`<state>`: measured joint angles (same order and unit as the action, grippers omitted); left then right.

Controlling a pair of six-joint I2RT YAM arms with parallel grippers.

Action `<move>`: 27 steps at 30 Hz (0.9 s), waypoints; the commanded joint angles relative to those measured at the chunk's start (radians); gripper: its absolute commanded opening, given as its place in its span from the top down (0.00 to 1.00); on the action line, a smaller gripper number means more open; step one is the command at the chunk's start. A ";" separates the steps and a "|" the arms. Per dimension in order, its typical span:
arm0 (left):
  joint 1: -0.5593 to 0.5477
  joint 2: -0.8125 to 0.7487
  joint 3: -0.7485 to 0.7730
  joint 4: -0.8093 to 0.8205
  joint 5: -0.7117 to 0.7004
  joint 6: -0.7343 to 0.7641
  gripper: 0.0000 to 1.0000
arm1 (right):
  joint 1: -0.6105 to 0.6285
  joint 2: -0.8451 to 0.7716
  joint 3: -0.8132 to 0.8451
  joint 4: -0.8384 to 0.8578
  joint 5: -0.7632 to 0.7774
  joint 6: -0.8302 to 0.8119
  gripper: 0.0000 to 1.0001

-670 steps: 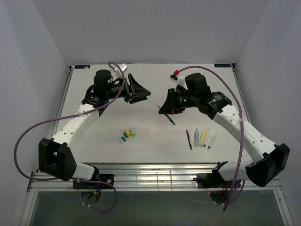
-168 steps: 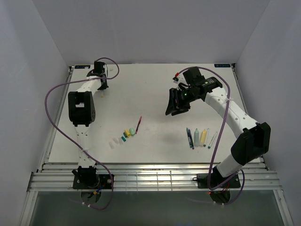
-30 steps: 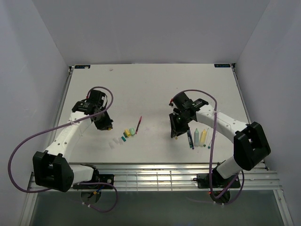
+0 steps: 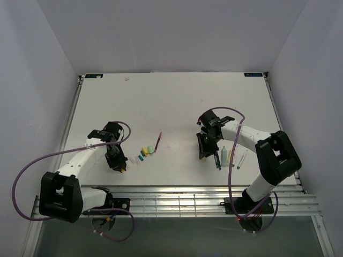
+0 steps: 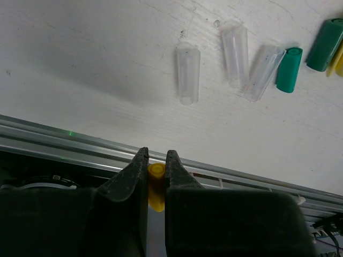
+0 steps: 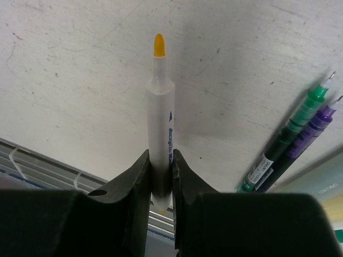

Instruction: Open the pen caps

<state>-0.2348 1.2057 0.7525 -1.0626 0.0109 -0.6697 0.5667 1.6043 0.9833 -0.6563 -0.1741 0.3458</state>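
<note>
Left arm (image 4: 80,156): bent low; left gripper (image 5: 155,162) pinches yellow cap (image 5: 156,176)
Right arm (image 4: 246,136): bent low; right gripper (image 6: 160,163) pinches yellow-tipped marker (image 6: 160,107)

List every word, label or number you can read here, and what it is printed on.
None reads clearly.
Marker: blue print along the barrel, blurred.
Green pen: white label, print too small.
Pale barrel: grey letters, cut off at the edge.
Corner stickers: too small.
</note>
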 commanded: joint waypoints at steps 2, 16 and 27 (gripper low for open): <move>0.005 0.040 -0.008 0.029 0.012 0.005 0.95 | -0.004 0.029 -0.018 0.023 0.056 -0.031 0.91; 0.003 0.178 -0.018 0.055 0.046 0.038 0.93 | -0.016 0.074 -0.058 0.029 0.078 -0.065 0.88; 0.005 0.284 -0.012 0.085 0.095 0.064 0.91 | -0.037 0.091 -0.071 0.030 0.048 -0.071 0.83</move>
<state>-0.2348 1.4879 0.7410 -1.0042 0.0769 -0.6243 0.5373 1.6543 0.9398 -0.6346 -0.1612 0.3035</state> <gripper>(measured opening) 0.190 0.223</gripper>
